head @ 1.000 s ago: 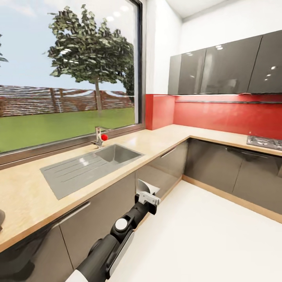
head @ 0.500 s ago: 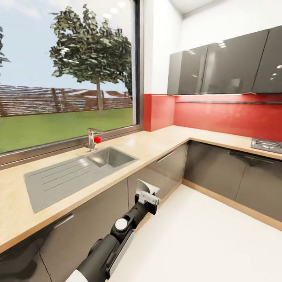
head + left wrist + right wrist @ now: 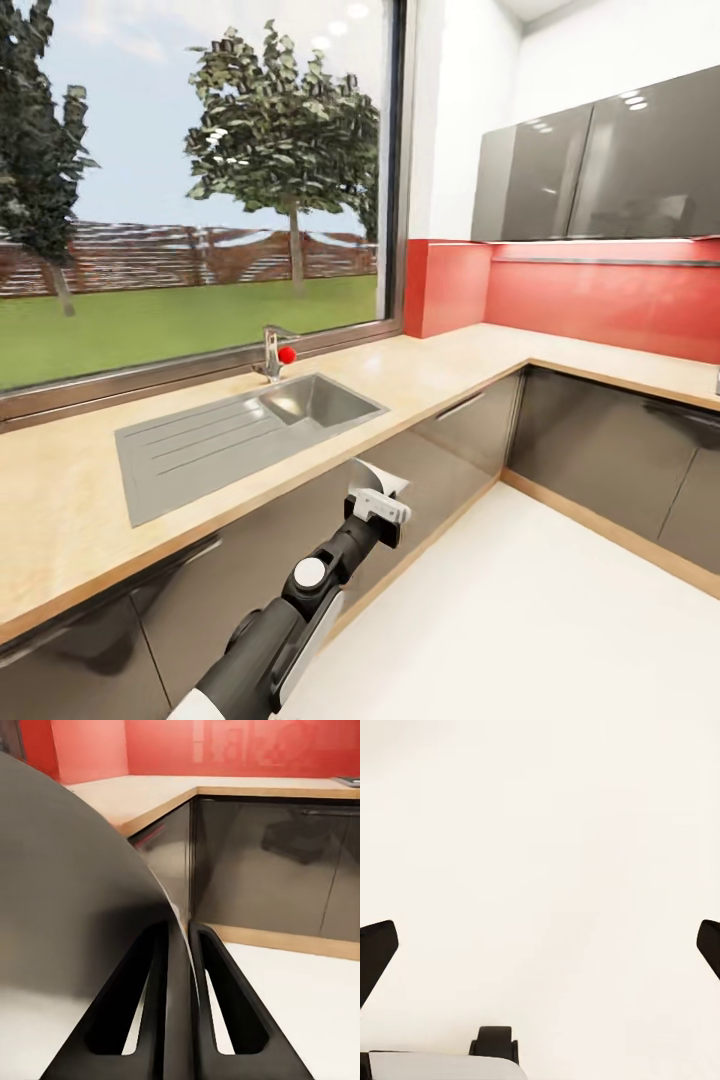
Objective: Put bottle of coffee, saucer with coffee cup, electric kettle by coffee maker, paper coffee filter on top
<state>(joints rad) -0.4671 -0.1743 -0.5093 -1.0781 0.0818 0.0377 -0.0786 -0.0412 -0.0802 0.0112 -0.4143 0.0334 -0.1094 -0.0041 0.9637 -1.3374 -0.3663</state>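
Note:
My left gripper [image 3: 379, 492] hangs low in front of the base cabinets, shut on a paper coffee filter [image 3: 381, 474], a thin pale fan-shaped sheet standing up from the fingers. In the left wrist view the filter [image 3: 75, 907] curves as a grey sheet pinched between the two dark fingers [image 3: 225, 997]. My right gripper [image 3: 540, 945] is open, its fingertips [image 3: 375, 952] far apart over plain white floor, with nothing between them. The coffee maker, coffee bottle, saucer, cup and kettle are out of view.
An L-shaped wooden countertop [image 3: 440, 365] runs under a large window, with a steel sink [image 3: 240, 435] and faucet [image 3: 272, 352]. Dark base cabinets [image 3: 600, 450] line it, with wall cupboards [image 3: 600, 170] above a red backsplash. White floor [image 3: 520, 620] lies open to the right.
The whole picture has shifted right since half a second ago, so the camera has turned left. The left arm keeps the same place in view, still holding the filter.

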